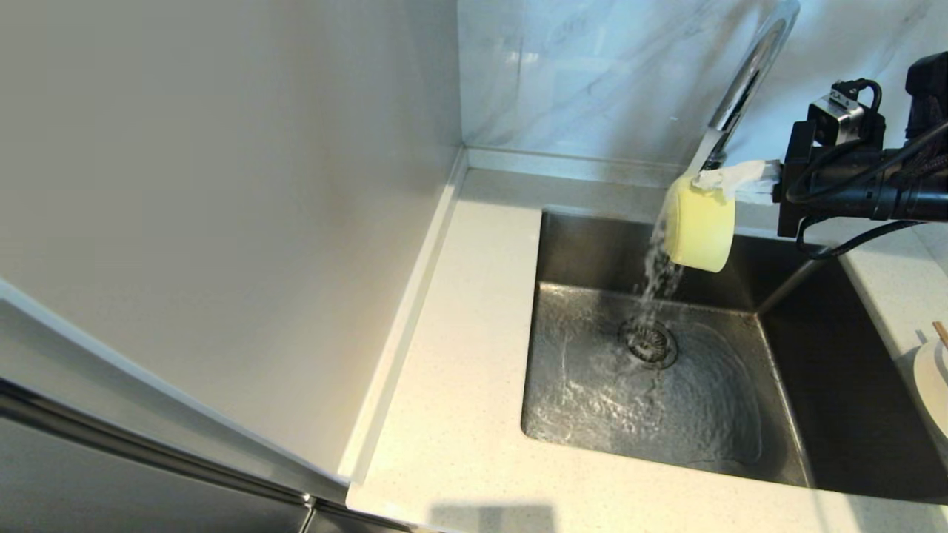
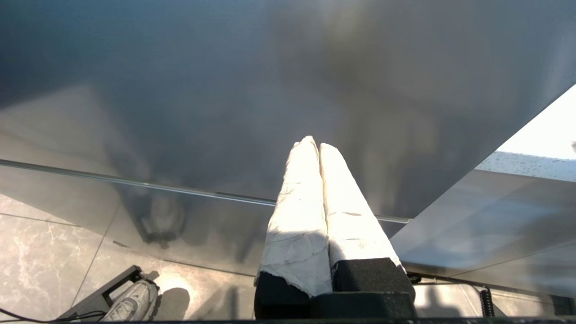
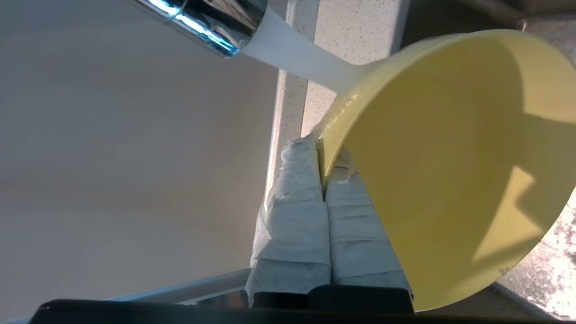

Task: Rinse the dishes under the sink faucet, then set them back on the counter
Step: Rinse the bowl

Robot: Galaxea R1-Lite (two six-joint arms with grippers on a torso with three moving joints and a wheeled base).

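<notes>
My right gripper (image 1: 717, 183) is shut on the rim of the pale-yellow bowl (image 1: 700, 226) and holds it on its side over the sink (image 1: 592, 400), just below the chrome faucet (image 1: 744, 81). Running water strikes the bowl's rim and falls onto the round drain strainer (image 1: 649, 343). In the right wrist view the bowl (image 3: 450, 171) fills the frame beside the gripper (image 3: 323, 155), with the faucet spout (image 3: 202, 20) pouring onto it. The white plate (image 1: 935, 381) and a chopstick tip (image 1: 940, 333) show at the right edge on the counter (image 1: 459, 385). The left gripper (image 2: 314, 145) is shut, parked low.
A plain pale wall panel (image 1: 222, 185) stands left of the counter, and the marble-veined wall (image 1: 592, 66) is behind the sink. Water spreads across the sink floor. The left wrist view shows a grey cabinet front (image 2: 225, 90) and tiled floor (image 2: 40, 252).
</notes>
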